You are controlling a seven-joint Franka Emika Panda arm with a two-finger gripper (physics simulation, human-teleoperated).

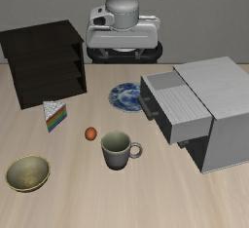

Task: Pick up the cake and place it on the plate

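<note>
Exterior view: the work surface is a light tan tabletop with a plain, matt finish, and a flat grey background runs behind its far edge. The cake, a triangular slice with a white top and a multicoloured striped side, rests on the tabletop in front of the dark shelf unit, towards the exterior view's left. It is not held. The plate, round with a blue and white pattern, lies flat near the centre of the tabletop, well apart from the cake and with nothing on it. The gripper hangs at the end of the white arm, above the far edge of the tabletop and behind the plate, clear of all objects. Whether it is open or closed cannot be told. A grey cabinet occupies the exterior view's right, with a ribbed section projecting towards the plate. A grey-green mug stands upright nearer the front, a small orange ball lies between the mug and the cake, and an olive bowl sits at the front left.
</note>
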